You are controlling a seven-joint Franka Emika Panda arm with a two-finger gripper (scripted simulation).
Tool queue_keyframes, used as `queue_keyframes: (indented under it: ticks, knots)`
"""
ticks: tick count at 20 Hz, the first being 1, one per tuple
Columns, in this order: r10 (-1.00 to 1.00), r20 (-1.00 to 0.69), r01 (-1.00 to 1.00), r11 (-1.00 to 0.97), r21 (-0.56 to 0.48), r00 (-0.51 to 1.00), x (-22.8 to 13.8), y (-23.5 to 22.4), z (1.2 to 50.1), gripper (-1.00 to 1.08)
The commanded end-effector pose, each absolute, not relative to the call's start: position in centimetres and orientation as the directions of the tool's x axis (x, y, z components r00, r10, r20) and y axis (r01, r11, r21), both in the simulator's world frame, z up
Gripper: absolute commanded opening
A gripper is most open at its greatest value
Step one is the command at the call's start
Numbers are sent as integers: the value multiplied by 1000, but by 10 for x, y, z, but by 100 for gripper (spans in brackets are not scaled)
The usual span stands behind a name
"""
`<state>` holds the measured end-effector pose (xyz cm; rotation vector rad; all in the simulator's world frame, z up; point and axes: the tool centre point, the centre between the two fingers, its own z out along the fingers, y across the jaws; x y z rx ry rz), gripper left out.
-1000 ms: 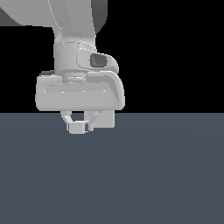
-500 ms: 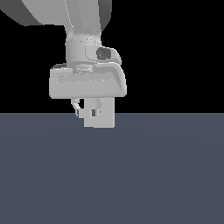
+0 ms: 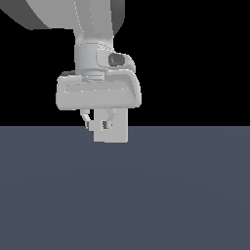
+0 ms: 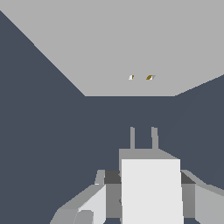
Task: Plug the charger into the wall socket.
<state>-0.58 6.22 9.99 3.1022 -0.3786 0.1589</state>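
Note:
In the wrist view my gripper (image 4: pixel 151 194) is shut on the charger (image 4: pixel 151 188), an off-white block held between the two fingers (image 4: pixel 98 199). Its two thin prongs (image 4: pixel 143 138) point toward the wall socket (image 4: pixel 131 39), a large flat grey face with two small yellowish dots (image 4: pixel 140 77). A gap of dark floor lies between prongs and socket. In the exterior view the gripper (image 3: pixel 97 122) hangs under the hand, right in front of the upright socket block (image 3: pixel 118 133). There the charger blends into the socket and is hard to make out.
A dark blue-grey floor (image 3: pixel 171 195) fills the lower half of the exterior view, with black background above. The big grey hand and arm (image 3: pixel 97 90) cover the top of the socket.
The hand rose slightly and carried the charger toward the exterior view's right, from beside the socket to in front of it. Over the last half second it hardly moved.

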Motion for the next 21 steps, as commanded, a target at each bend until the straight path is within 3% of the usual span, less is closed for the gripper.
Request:
queue_keyframes:
  ticks: [1, 21]
  knots:
    - [-239, 102, -241, -971, 0, 965, -4, 62, 100, -100]
    - [-239, 102, -241, -971, 0, 965, 42, 50, 100, -100]
